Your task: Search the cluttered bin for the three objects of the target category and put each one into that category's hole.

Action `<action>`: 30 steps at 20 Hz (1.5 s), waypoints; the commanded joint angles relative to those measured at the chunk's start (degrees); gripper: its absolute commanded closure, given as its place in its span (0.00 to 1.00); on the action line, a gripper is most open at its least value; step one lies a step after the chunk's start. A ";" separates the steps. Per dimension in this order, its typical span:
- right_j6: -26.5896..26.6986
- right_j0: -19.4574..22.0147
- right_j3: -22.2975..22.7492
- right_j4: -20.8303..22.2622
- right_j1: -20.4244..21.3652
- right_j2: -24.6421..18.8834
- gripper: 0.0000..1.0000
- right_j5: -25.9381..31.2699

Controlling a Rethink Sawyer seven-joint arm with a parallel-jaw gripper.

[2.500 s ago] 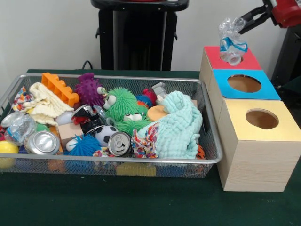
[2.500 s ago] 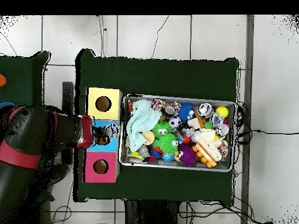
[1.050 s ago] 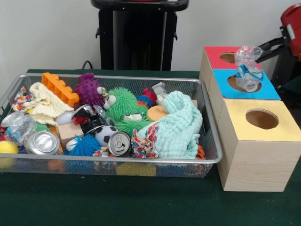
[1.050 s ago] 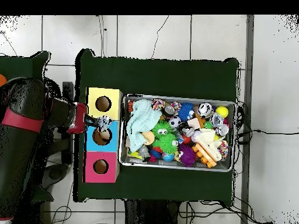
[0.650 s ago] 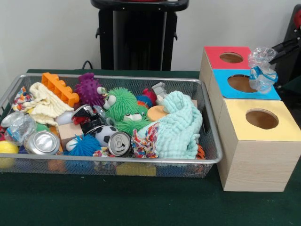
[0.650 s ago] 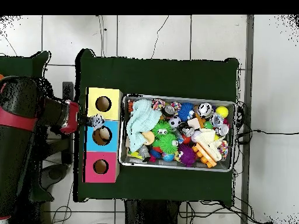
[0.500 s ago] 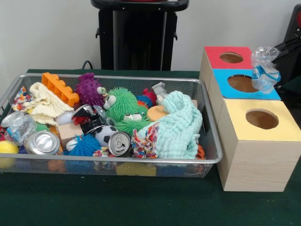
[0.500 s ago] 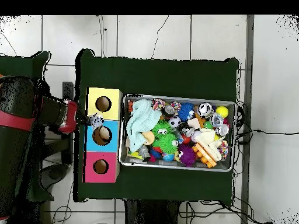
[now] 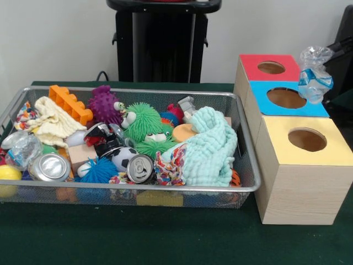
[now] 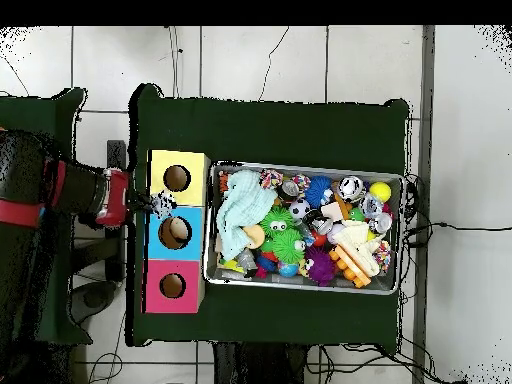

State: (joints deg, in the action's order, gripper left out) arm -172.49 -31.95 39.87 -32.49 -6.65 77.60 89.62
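Front view: wire bin [image 9: 245,165] unchanged, clutter undisturbed. Crumpled plastic bottle [image 9: 315,74], pinched by gripper [image 10: 142,204], has shifted from above blue box [image 9: 309,110] to beyond its outer edge, beside yellow box [image 9: 331,157]; red box [image 9: 251,66] farthest.

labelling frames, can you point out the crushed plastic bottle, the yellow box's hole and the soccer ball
crushed plastic bottle [image 9: 315,74], front view, on its blue label
yellow box's hole [image 9: 307,139], front view, middle of the opening
soccer ball [image 9: 122,157], front view, on its visible top

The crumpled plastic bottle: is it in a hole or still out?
Out: the crumpled plastic bottle hangs from the gripper beside the blue box.
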 commanded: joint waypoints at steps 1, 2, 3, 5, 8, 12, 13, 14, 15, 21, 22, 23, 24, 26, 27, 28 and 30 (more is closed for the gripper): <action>-12.37 -1.36 1.27 4.28 1.41 1.08 1.00 3.37; -10.47 -2.35 4.70 5.43 3.14 -0.24 1.00 1.17; -9.31 -2.97 6.98 6.30 4.30 -1.11 1.00 -0.42; -6.04 -4.48 13.36 8.60 7.61 -3.39 1.00 -5.25; -3.53 -5.71 19.23 10.82 10.67 -5.63 1.00 -10.28; -3.13 -8.21 27.03 12.02 13.40 -8.79 1.00 -17.84; -3.11 -8.75 28.89 12.18 14.08 -9.54 1.00 -19.95; -2.74 -9.24 31.84 11.96 15.49 -10.92 1.00 -22.98; -2.49 -9.37 33.02 12.16 16.09 -11.43 1.00 -24.24; -4.64 -9.59 34.11 13.85 13.99 -11.70 1.00 -27.84; -5.28 -9.68 33.77 13.95 13.41 -11.45 1.00 -27.63; -5.51 -9.73 33.66 14.08 13.19 -11.40 1.00 -27.63; -5.75 -9.75 33.63 14.16 12.91 -11.36 1.00 -27.72; -6.30 -9.88 33.79 14.24 12.42 -11.43 1.00 -28.24; -6.56 -9.93 33.86 14.20 12.21 -11.50 1.00 -28.41; -7.15 -10.05 33.90 14.09 11.75 -11.58 1.00 -28.73; -8.20 -10.27 33.84 13.70 10.89 -11.68 1.00 -29.05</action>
State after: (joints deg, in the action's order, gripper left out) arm -172.49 -42.85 69.57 -20.57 7.14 74.07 62.15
